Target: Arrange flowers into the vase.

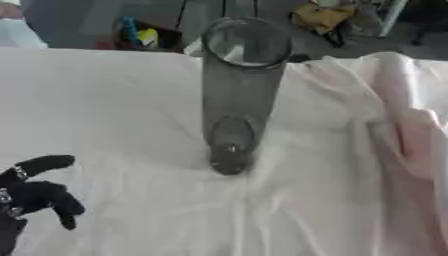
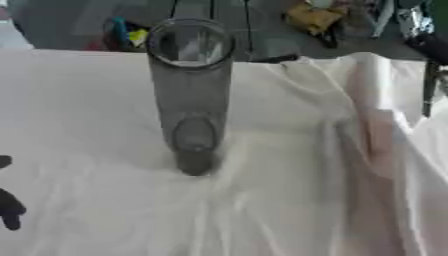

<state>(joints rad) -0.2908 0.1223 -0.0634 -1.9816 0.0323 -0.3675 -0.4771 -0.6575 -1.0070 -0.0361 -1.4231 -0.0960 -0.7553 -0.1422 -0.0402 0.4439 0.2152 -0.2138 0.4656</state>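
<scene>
**My left hand low at the corner, the vase upright mid-table**

Nearest to me, my left hand (image 1: 35,195) shows at the lower left corner of the left eye view, black against the white cloth (image 1: 114,110). Its fingers are curled: one reaches up and to the right, another bends downward, and they close on nothing. In the right eye view only the dark tips of those fingers show at the left edge. My right hand shows in part at the upper right edge of the right eye view.

Beyond the hand and to its right, well apart from it, the vase (image 1: 238,95) stands upright on the rumpled cloth near the middle of the table. It is a tall cylinder of clear, greyish glass; I look down into its round open mouth at the top, and its base sits among folds of the cloth.

To the right of the vase, pale pink material lies bunched along the table's right side; I cannot make out what it is or whether it holds anything.

Past the far edge lies a dark floor with a yellow object (image 1: 319,16).
</scene>
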